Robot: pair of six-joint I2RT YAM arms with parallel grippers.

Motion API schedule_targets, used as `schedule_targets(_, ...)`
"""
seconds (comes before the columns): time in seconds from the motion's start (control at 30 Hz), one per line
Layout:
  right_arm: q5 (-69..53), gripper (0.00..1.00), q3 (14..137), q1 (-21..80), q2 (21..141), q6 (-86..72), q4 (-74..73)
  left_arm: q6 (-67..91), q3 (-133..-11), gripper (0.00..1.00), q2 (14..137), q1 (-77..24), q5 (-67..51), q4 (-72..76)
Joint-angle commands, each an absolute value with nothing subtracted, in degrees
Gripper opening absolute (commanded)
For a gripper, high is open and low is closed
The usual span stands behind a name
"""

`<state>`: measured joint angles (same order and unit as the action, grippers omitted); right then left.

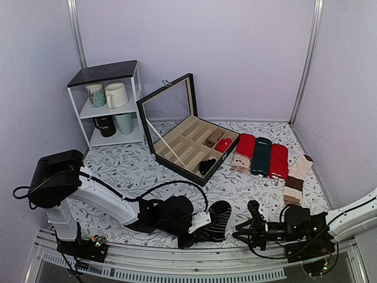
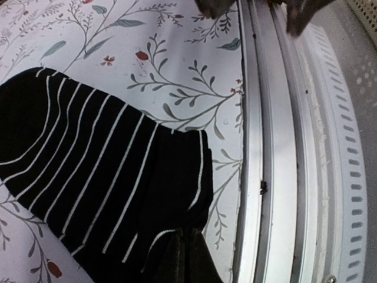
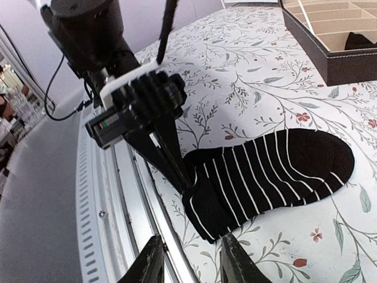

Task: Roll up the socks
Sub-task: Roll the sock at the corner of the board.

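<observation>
A black sock with white stripes (image 1: pixel 217 217) lies flat on the floral table near the front edge. My left gripper (image 1: pixel 201 229) is shut on its cuff end; in the left wrist view the closed fingertips (image 2: pixel 188 259) pinch the folded cuff of the sock (image 2: pixel 88 177). My right gripper (image 1: pixel 242 231) is open and empty just right of the sock, apart from it. In the right wrist view its gripper (image 3: pixel 191 265) stands open just short of the sock's cuff (image 3: pixel 224 206), with the left gripper (image 3: pixel 187 180) clamped on that end.
A black compartment box (image 1: pixel 194 147) with its lid open stands mid-table, holding rolled socks. Flat socks in red, dark green and red (image 1: pixel 262 156) and a brown-cream one (image 1: pixel 296 177) lie at the right. A shelf with mugs (image 1: pixel 112 103) is back left. The metal front rail (image 2: pixel 277 147) runs beside the sock.
</observation>
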<state>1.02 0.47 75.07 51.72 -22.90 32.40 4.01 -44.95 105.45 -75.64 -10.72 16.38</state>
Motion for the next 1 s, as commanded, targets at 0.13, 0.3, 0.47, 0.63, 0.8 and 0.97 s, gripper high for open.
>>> schedule_targets(0.13,13.5,0.37,6.9,85.2,68.6,-7.1,39.5,6.0,-44.8,0.0,109.0,-73.4,-15.9,4.4)
schedule_targets(0.3,18.2,0.38,12.5,88.6,78.2,0.7,40.4,6.5,-45.7,0.0,109.5,-72.8,-17.3,2.5)
schedule_targets(0.47,17.8,0.37,13.5,88.9,83.4,4.2,43.0,7.0,-45.7,0.0,109.8,-72.5,-18.0,1.6)
schedule_targets(0.63,17.0,0.37,14.0,88.9,86.5,5.0,44.1,7.3,-45.4,0.0,109.7,-72.2,-18.9,1.5)
schedule_targets(0.8,17.2,0.37,14.9,88.9,89.0,5.8,44.1,7.1,-45.4,0.0,110.0,-71.9,-19.4,1.2)
schedule_targets(0.97,19.1,0.37,15.6,88.9,91.4,6.5,44.5,6.9,-45.6,0.0,110.6,-71.8,-20.1,1.1)
